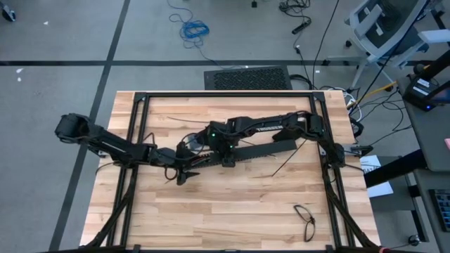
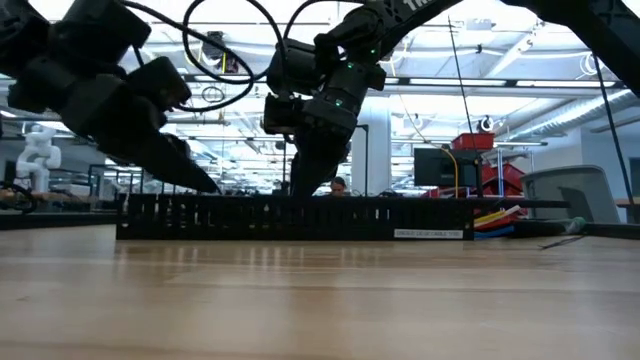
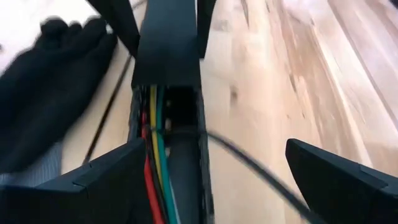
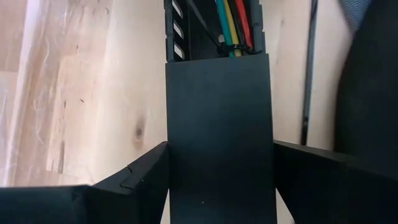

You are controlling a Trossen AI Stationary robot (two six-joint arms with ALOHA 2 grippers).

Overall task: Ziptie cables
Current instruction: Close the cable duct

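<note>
Cables [image 3: 155, 155] sit inside the black slotted duct [image 1: 246, 151] mid-table: red, yellow, green plus a dark one, already cinched by a zip tie [image 4: 229, 47] near the lid edge. Thin, light, floppy, slick jacket; my read is they spring apart unless pinched as a bundle close to the tie. Left gripper [image 3: 211, 180] is wide, empty, straddling the duct's open end. Right gripper [image 4: 217, 168] has its fingers on both sides of the duct lid [image 4: 217, 124], apparently bracing it.
</note>
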